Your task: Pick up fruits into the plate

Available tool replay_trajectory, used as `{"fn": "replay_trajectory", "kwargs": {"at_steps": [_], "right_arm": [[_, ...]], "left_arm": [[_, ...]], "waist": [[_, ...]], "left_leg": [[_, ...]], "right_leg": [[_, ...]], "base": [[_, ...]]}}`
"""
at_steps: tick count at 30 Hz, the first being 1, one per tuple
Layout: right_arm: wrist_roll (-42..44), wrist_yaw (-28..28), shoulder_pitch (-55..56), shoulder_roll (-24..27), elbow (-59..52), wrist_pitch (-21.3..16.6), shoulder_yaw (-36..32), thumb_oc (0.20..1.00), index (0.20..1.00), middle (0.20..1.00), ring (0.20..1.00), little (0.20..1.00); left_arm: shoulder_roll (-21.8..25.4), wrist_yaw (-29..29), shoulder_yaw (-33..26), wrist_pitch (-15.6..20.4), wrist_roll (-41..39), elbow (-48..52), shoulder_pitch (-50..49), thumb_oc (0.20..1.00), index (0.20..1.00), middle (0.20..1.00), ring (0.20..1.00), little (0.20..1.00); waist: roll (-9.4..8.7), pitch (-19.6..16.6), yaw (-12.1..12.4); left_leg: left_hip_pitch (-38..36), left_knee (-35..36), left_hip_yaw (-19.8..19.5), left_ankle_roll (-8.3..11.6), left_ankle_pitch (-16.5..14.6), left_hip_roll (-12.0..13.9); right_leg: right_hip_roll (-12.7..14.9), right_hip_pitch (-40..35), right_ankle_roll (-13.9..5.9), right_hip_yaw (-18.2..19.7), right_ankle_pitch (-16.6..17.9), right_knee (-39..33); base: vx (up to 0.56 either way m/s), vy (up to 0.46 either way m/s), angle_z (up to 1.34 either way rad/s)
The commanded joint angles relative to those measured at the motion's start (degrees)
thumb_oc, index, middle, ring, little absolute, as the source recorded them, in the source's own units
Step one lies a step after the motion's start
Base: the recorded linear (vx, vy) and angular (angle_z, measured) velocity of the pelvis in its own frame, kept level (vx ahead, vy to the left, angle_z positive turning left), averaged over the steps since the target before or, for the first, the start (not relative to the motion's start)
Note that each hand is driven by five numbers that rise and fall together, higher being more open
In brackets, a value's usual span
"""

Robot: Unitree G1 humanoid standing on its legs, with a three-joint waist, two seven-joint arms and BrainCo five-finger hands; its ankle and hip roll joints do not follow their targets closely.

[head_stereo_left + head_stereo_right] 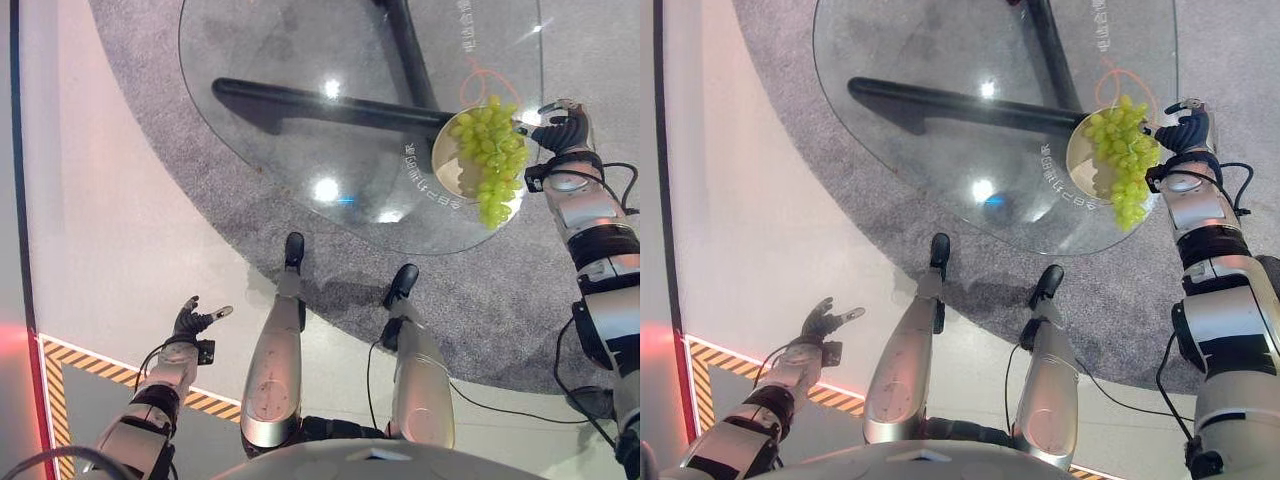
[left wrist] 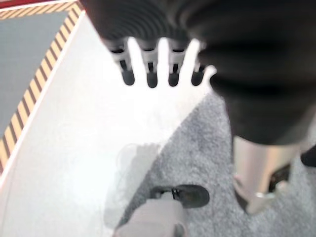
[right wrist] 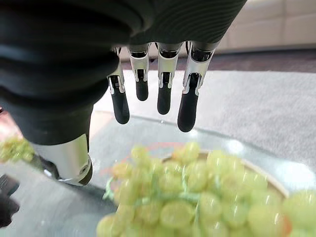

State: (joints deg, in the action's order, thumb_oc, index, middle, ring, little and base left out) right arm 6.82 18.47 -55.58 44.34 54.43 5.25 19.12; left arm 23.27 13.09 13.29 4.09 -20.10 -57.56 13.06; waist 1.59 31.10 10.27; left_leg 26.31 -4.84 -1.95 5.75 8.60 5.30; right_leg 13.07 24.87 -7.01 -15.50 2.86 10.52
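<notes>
Grapes [image 3: 187,207] on plate [image 1: 447,150], R-wrist close-up

Left robot hand [image 2: 163,29] fingers [image 2: 151,74] straight over white floor [image 2: 89,128]; grey carpet [image 2: 207,148] beside

Grapes [image 1: 490,155]: pale green. Plate [image 1: 446,152]: gold rim. Bench [image 1: 300,60]: clear glass, black base, white lettering and an orange loop. Carpet [image 1: 520,310]: grey. Floor tape [image 1: 100,368]: yellow-black stripes, red edge
</notes>
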Motion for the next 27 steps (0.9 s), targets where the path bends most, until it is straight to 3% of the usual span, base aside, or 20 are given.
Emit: {"fn": "replay_trajectory", "kwargs": {"at_steps": [1, 10, 16, 18, 21, 23, 24, 27], "right_arm": [[0.9, 1.7, -2.5, 4.5, 0.8, -0.4, 3.5, 1.0, 1.0, 1.0, 1.0, 1.0], [1.7, 1.7, 1.1, 1.5, 2.0, -4.6, 0.2, 1.0, 1.0, 1.0, 1.0, 1.0], [8.1, 1.0, 8.0, -2.9, 0.1, -6.4, -4.6, 1.0, 1.0, 1.0, 1.0, 1.0], [10.5, 1.5, 16.1, -8.6, -1.6, -8.1, -7.4, 1.0, 1.0, 1.0, 1.0, 1.0], [12.0, 0.4, 23.7, -13.3, -3.0, -9.2, -8.3, 1.0, 1.0, 1.0, 1.0, 1.0], [10.4, -1.1, 25.6, -14.5, -3.0, -9.4, -8.5, 1.0, 1.0, 1.0, 1.0, 1.0], [8.6, -2.0, 30.1, -16.2, -2.5, -11.1, -7.7, 1.0, 1.0, 1.0, 1.0, 1.0], [7.8, -5.3, 38.3, -18.7, -1.1, -11.1, -7.4, 1.0, 1.0, 1.0, 1.0, 1.0]], "left_arm": [[0.0, -0.3, 2.0, 1.5, 0.8, 0.4, -4.0, 1.0, 1.0, 1.0, 1.0, 1.0], [-0.3, -1.4, 1.5, 2.3, -1.1, 0.4, -2.2, 1.0, 1.0, 1.0, 1.0, 1.0], [-0.7, -0.4, 0.0, 0.9, 1.1, -0.9, -0.9, 1.0, 1.0, 1.0, 1.0, 1.0], [-2.0, 0.3, -0.3, 1.2, 3.6, -3.2, -1.5, 1.0, 1.0, 1.0, 1.0, 1.0], [-2.8, 1.1, -0.4, 1.2, 7.1, -5.1, -2.3, 1.0, 1.0, 1.0, 1.0, 1.0], [-2.9, 1.2, -0.2, 1.0, 7.7, -5.7, -2.7, 1.0, 1.0, 1.0, 1.0, 1.0], [-3.3, 1.0, -0.2, 0.7, 8.2, -7.5, -3.1, 1.0, 1.0, 1.0, 1.0, 1.0], [-3.9, 1.1, -1.2, 0.0, 11.8, -10.4, -4.9, 1.0, 1.0, 1.0, 1.0, 1.0]], "waist": [[2.92, -1.3, -0.7], [2.4, -1.3, -1.6], [1.04, -1.6, -2.7], [-0.19, -5.4, -3.9], [-1.32, -8.7, -5.0], [-1.63, -9.6, -5.3], [-2.03, -11.5, -5.8], [-2.86, -15.5, -7.0]], "left_leg": [[2.1, -6.2, 0.9, -4.22, -8.2, -7.3], [-5.1, -4.4, 2.5, -4.05, -9.2, -6.3], [-13.0, -0.6, 4.0, -3.27, -8.9, -4.6], [-17.5, 3.1, 4.4, -2.4, -8.5, -3.1], [-20.5, 5.2, 5.2, -1.92, -8.0, -2.3], [-21.2, 5.5, 5.2, -1.91, -7.9, -2.3], [-22.5, 5.9, 5.5, -1.95, -8.2, -2.2], [-25.5, 6.3, 6.8, -2.18, -9.2, -1.7]], "right_leg": [[-5.1, 2.4, 4.01, -1.4, -7.8, 7.9], [-4.9, -4.5, 3.52, -1.3, -7.6, 5.4], [-4.7, -12.5, 2.68, -1.0, -6.3, 1.1], [-5.0, -17.1, 2.08, -0.7, -5.8, -2.1], [-5.2, -20.4, 1.64, -0.7, -5.3, -4.4], [-5.2, -21.1, 1.56, -0.6, -5.2, -4.8], [-5.1, -22.4, 1.37, -0.4, -5.0, -5.8], [-4.9, -25.2, 0.92, 0.0, -4.7, -7.8]], "base": [[-0.01, 0.035, 0.04], [-0.03, 0.033, 0.0], [-0.03, 0.021, -0.02], [0.09, 0.019, -0.08], [0.07, 0.016, -0.07], [0.06, 0.014, -0.13], [0.08, 0.014, -0.14], [0.09, 0.004, -0.11]]}}
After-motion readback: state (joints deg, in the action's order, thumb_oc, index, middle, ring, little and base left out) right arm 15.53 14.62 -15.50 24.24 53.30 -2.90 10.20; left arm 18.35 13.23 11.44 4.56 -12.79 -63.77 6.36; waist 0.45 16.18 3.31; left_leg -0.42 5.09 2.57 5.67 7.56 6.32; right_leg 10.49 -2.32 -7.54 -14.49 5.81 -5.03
